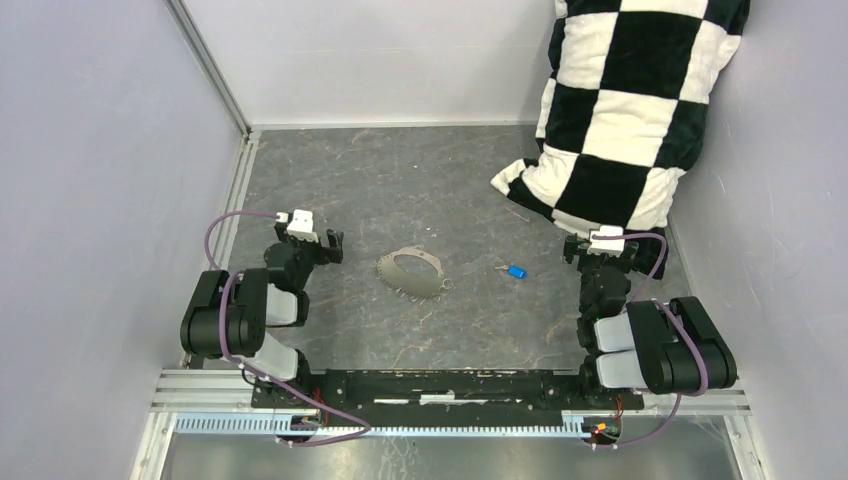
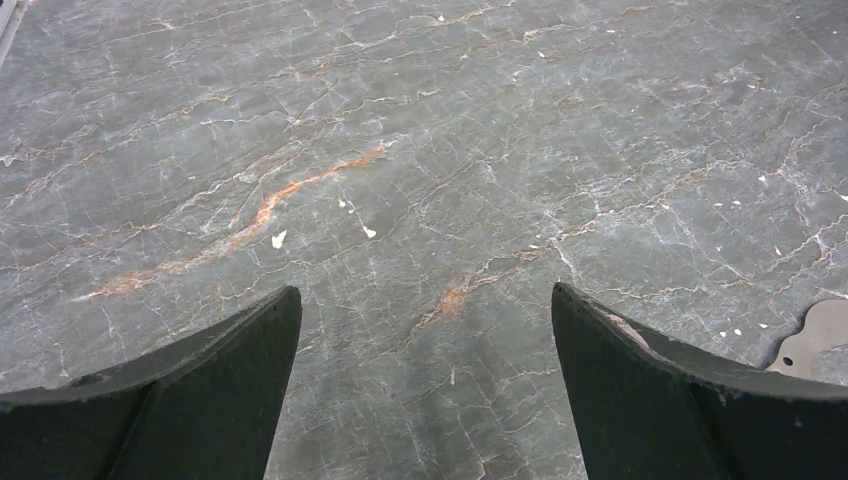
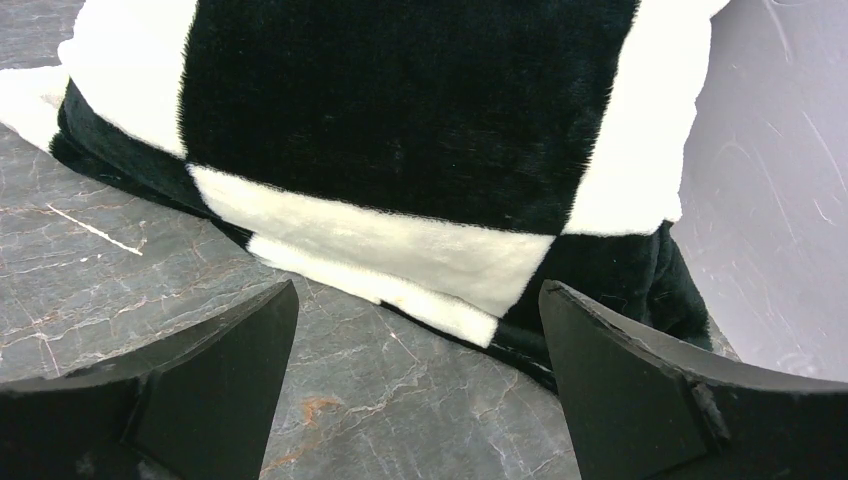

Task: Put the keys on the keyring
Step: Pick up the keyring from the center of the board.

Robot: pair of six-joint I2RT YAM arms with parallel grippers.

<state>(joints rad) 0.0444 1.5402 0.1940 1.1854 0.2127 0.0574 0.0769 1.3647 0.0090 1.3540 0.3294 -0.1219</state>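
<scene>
A tiny key (image 1: 516, 271) with a bright blue head lies on the marbled table, right of centre. The keyring (image 1: 408, 255), a thin dark wire hoop, lies at the table's centre, at the right end of a flat tan piece (image 1: 412, 280). A corner of that tan piece shows at the right edge of the left wrist view (image 2: 815, 335). My left gripper (image 1: 325, 245) (image 2: 425, 300) is open and empty, just above bare table left of the hoop. My right gripper (image 1: 604, 248) (image 3: 418, 295) is open and empty, right of the key, facing the pillow.
A black-and-white checked pillow (image 1: 620, 110) (image 3: 400, 130) leans in the back right corner, close in front of my right gripper. Grey walls (image 1: 90, 150) close the table on the left, back and right. A thin pale sliver (image 3: 95, 230) lies by the pillow.
</scene>
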